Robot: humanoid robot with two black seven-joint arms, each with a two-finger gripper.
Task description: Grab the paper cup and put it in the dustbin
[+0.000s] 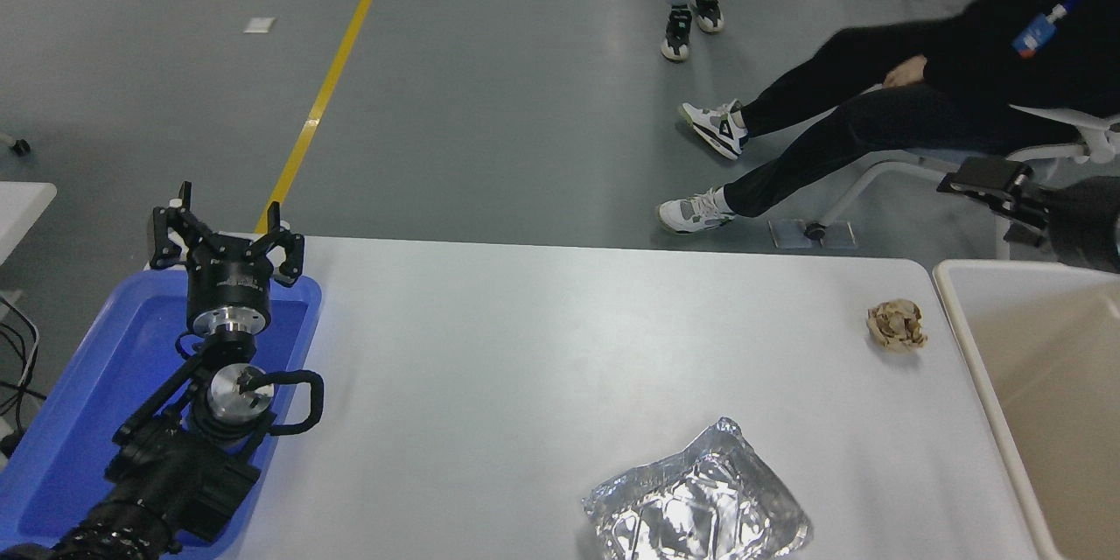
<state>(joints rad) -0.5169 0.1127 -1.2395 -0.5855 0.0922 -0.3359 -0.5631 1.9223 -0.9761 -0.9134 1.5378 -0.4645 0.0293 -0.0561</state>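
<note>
- The crinkled foil bag (697, 503) lies at the table's near edge, right of centre.
- The left arm is parked at lower left over the blue tray (87, 402); the left gripper (226, 238) has its fingers spread wide and holds nothing.
- The dustbin (971, 350) stands at the right edge, just beside the white table (525, 350).
- A crumpled brown paper ball (896, 325) rests near the bin's rim.
- The right gripper (993, 184) hangs above the bin's far corner; how far apart its fingers stand cannot be told, and nothing shows in it.
- The paper cup is not visible anywhere.
- Beyond, a person (919, 96) sits on a chair.
</note>
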